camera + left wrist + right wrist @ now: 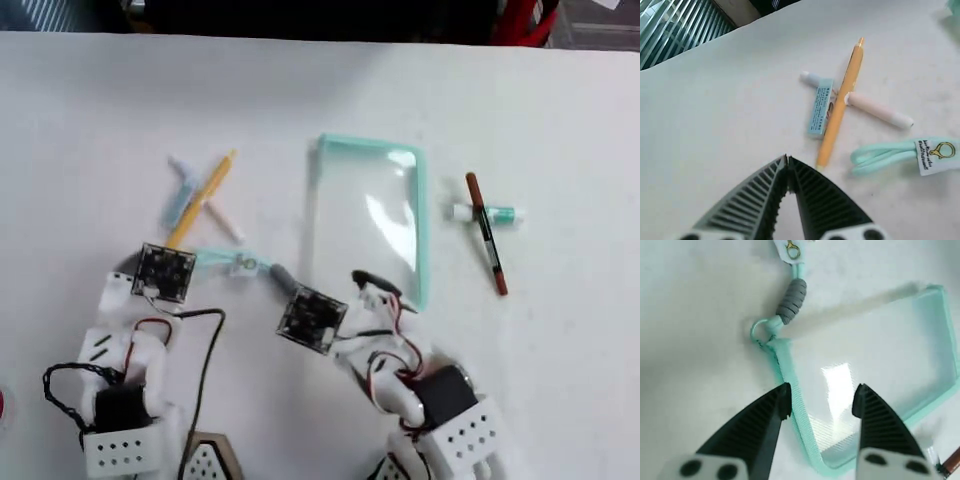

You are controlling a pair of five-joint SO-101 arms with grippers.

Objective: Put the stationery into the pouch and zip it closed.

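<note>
A clear pouch (367, 215) with a mint-green edge lies flat mid-table and looks empty. Its grey cord stopper (792, 300) and mint strap (883, 155) trail off its near left corner. Left of it a yellow pen (842, 107) lies across a pale blue eraser (819, 108) and a pink-and-white marker (880, 110). A brown pen (486, 235) crosses a green-and-white tube (486, 213) to the pouch's right. My left gripper (787, 160) is shut and empty, just short of the yellow pen's tip. My right gripper (822, 401) is open, its fingers astride the pouch's (867, 370) near edge.
The white table (90, 120) reaches to a dark far edge. Both arm bases stand at the near edge, the left arm (125, 400) and the right arm (440, 405), with loose cables (205, 360) between them. A white tag (935, 154) with a gold clasp hangs on the strap.
</note>
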